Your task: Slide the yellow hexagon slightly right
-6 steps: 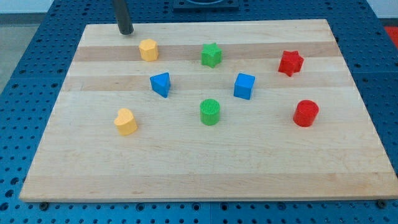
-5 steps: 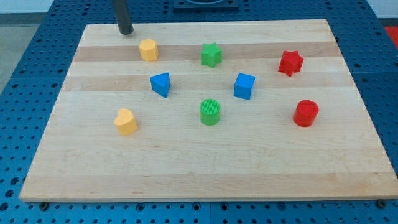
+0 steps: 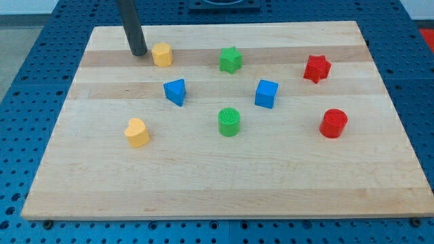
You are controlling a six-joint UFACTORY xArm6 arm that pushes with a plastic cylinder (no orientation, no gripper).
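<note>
Yellow hexagon (image 3: 162, 54) sits upright near the wooden board's (image 3: 203, 176) top-left, flat-topped and a warm orange-yellow. My tip (image 3: 139, 52) is just to its left, bare rod gripping nothing; contact unclear.

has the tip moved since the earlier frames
Yes. My tip has come down the view from the board's top edge and now sits just left of the yellow hexagon, which has not shifted.

Single camera, raised, angled down from the wooden board's (image 3: 224, 183) near edge, moderately close.
</note>
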